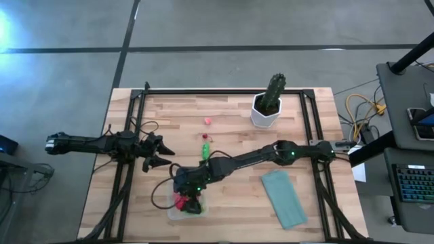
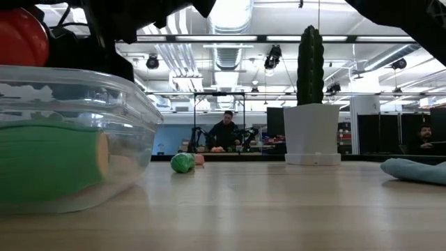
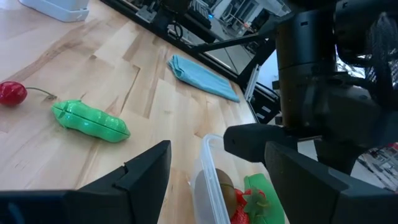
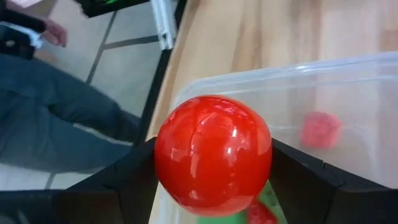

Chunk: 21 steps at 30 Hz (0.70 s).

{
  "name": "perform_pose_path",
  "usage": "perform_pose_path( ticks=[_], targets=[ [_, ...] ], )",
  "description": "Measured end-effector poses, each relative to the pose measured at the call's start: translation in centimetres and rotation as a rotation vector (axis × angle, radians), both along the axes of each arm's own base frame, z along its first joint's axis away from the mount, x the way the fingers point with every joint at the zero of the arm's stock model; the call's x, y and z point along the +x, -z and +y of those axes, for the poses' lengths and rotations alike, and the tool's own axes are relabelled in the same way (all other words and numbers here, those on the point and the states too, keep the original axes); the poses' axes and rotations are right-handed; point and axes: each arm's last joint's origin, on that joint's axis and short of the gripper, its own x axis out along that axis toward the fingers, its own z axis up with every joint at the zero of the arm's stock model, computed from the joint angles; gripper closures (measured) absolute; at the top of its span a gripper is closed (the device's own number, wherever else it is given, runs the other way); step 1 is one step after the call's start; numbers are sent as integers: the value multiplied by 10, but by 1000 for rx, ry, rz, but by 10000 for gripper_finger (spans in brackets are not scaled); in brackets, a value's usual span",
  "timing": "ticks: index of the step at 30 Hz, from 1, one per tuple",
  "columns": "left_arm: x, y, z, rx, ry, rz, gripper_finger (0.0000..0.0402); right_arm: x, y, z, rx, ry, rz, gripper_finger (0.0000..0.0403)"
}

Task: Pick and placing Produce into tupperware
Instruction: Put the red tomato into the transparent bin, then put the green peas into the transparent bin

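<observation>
The clear tupperware (image 1: 178, 211) stands near the table's near edge. It holds a green piece (image 2: 49, 164), a brown round (image 3: 224, 183) and red and pink bits (image 4: 320, 129). My right gripper (image 1: 188, 198) hangs over it, shut on a shiny red ball (image 4: 212, 154). A green pod (image 3: 90, 121) lies flat on the wood mid-table, with a red cherry (image 3: 12, 92) and a pink bit (image 1: 207, 121) farther off. My left gripper (image 1: 161, 153) waits open, left of the tupperware, touching nothing. My right gripper pinches the red ball (image 2: 21, 35) between its two fingers (image 4: 134, 177), one on each opposite side (image 4: 163, 163) of the ball. It comes from above, pointing down at a slant. The ball is lifted clear, just above the tupperware's rim (image 4: 249, 71).
A tall green cactus in a white pot (image 1: 266, 112) stands near the far edge. A teal cloth (image 1: 285, 198) lies flat toward the near right. Black frame rails (image 1: 224, 91) border the table. A person in jeans (image 4: 56, 118) stands beyond the near edge. Bare wood lies mid-table.
</observation>
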Motion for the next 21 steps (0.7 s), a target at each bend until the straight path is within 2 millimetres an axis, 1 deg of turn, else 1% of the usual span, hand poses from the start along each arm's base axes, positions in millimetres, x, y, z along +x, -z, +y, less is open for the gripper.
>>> perform_pose_path(
  ticks=[3,9,11,13,15,17,19,21],
  targets=[
    [0,0,0,0,0,0,155,1,0,-1,-16,25,-4,121],
    [0,0,0,0,0,0,155,-1,-2,-1,-9,37,13,71],
    [0,0,0,0,0,0,155,-4,-8,-3,-23,57,33,62],
    [0,0,0,0,0,0,155,-9,-20,-9,-83,110,41,60],
    [0,0,0,0,0,0,155,-18,-36,-18,-215,214,43,62],
    [0,0,0,0,0,0,155,-28,-52,-33,-359,330,62,68],
    [0,0,0,0,0,0,155,-36,-62,-50,-394,404,121,74],
    [0,0,0,0,0,0,155,-42,-60,-70,-378,485,236,76]
  ],
)
